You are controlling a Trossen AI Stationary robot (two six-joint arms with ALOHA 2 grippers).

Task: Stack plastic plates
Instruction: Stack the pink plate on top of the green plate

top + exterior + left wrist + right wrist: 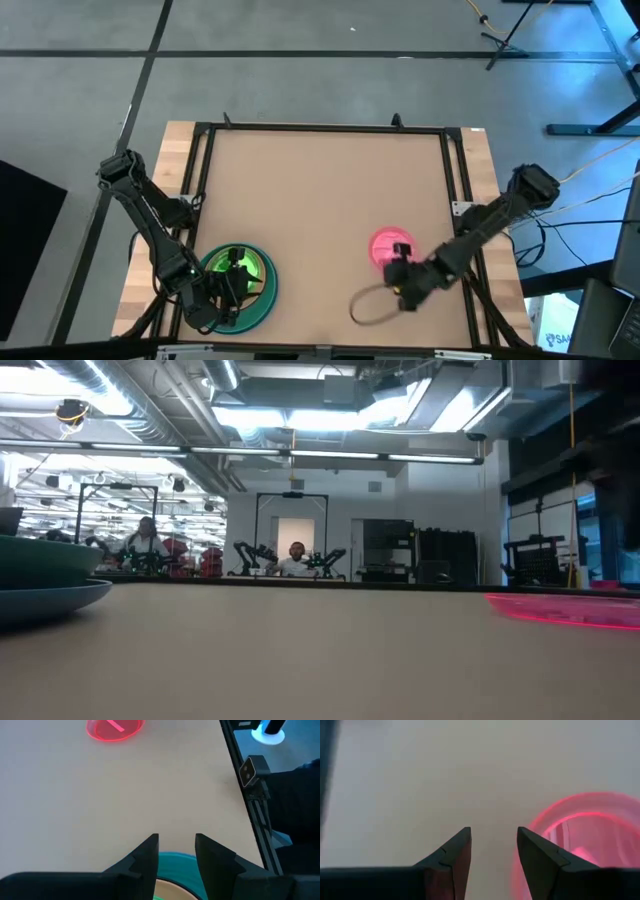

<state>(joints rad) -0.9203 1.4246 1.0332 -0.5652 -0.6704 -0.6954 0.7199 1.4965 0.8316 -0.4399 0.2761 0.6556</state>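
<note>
On table, 1 pink plate point(384, 245), 1 plate stack point(256, 290)

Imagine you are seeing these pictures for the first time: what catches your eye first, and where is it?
The small translucent pink plate glows on the table's near right, alone, with the right gripper hovering at its edge, jaws open. At the near left, a stack of plates topped in green sits under the left gripper, jaws also open.
</note>
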